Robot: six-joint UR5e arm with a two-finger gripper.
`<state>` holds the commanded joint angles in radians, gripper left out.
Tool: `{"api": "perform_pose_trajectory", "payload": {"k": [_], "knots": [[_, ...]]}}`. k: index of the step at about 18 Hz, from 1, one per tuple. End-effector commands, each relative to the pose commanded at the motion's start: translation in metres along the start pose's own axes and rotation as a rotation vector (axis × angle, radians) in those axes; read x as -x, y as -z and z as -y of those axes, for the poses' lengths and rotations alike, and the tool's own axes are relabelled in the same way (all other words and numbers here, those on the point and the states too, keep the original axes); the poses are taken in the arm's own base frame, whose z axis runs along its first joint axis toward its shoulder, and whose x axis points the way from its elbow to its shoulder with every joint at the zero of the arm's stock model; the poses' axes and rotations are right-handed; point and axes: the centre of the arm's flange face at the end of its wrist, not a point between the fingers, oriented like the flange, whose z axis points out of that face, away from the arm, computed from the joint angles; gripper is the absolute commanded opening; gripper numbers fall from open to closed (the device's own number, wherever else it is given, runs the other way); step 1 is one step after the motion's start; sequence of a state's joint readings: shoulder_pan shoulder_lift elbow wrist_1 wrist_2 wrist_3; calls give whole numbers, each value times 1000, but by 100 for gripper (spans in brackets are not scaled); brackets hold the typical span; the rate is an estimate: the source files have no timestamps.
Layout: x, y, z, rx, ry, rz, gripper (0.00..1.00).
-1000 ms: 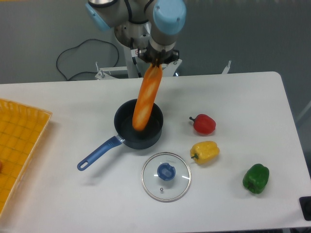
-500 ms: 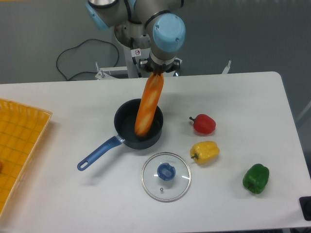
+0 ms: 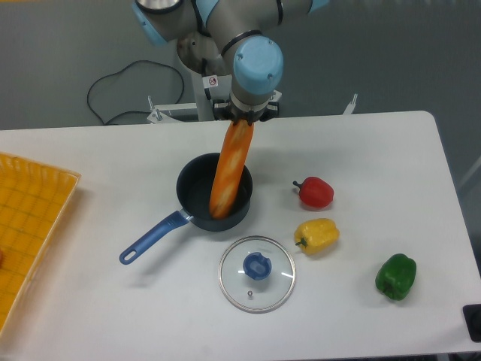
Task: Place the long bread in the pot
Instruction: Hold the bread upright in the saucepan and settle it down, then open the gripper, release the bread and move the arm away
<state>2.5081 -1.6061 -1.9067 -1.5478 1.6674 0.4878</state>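
The long bread [image 3: 230,170] is a glossy orange loaf hanging steeply tilted, its lower end down inside the pot [image 3: 197,189]. The pot is a dark navy saucepan with a lighter blue handle [image 3: 153,237] pointing to the front left. My gripper [image 3: 245,120] is shut on the loaf's upper end, just behind and above the pot's far rim. The fingertips are mostly hidden by the wrist and the bread.
A glass lid with a blue knob [image 3: 257,273] lies in front of the pot. To the right sit a red pepper [image 3: 315,192], a yellow pepper [image 3: 317,235] and a green pepper [image 3: 396,276]. A yellow tray [image 3: 30,226] is at the left edge.
The arm has lowered and shifted slightly to the front, carrying the loaf deeper so its lower end now sits lower inside the pot.
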Motion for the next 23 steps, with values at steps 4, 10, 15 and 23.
{"api": "perform_pose_trajectory", "payload": {"k": [4, 10, 15, 23], "knots": [[0, 0, 1, -1, -9, 1, 58], [3, 13, 5, -26, -10, 6, 62], [4, 29, 6, -55, -18, 18, 62], [23, 76, 15, -156, -124, 25, 100]]}}
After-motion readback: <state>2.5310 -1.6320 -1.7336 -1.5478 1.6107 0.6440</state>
